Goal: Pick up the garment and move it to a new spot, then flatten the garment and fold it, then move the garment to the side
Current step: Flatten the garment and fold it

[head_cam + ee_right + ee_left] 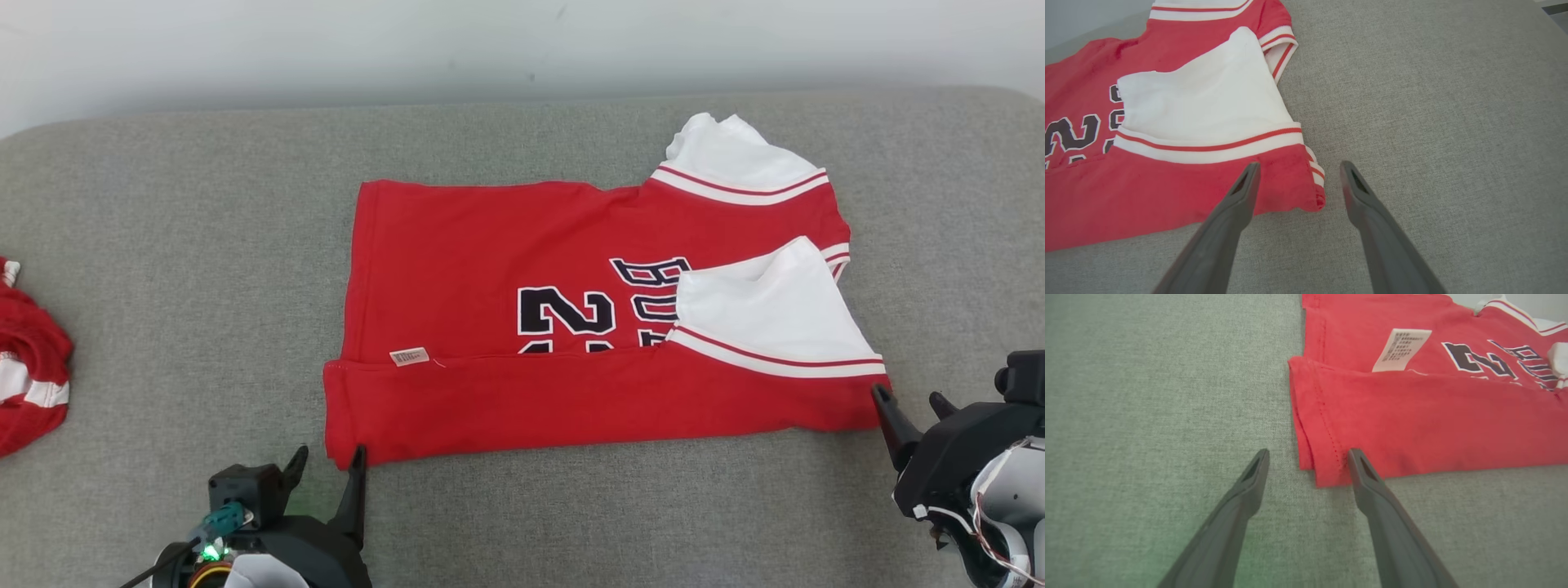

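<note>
I am seeing the left gripper (329, 457) with its jaws standing wide, holding nothing; in the left wrist view the jersey's near left corner is lying between the two fingertips, and one finger (1367, 477) is overlapping the hem there. The right gripper (908, 396) is also gaping wide and empty, its tips sitting either side of the near right corner, just below the striped cuff.

The red jersey (490, 269) is lying flat around the middle of the grey fabric surface (163, 245), a little toward its right edge, hem toward the left edge and shoulders toward the right. Its near long edge is lying folded up over the body, covering the lower part of the dark number and lettering. A white label (409, 356) is showing at the fold line near the left end. One white sleeve (759, 310) is lying folded inward over the lettering, and a second white sleeve (727, 155) is sticking out toward the far edge.

Another red and white garment (28, 367) is bunching at the left edge, well apart from the jersey. A pale wall (326, 49) is running behind the far edge
</note>
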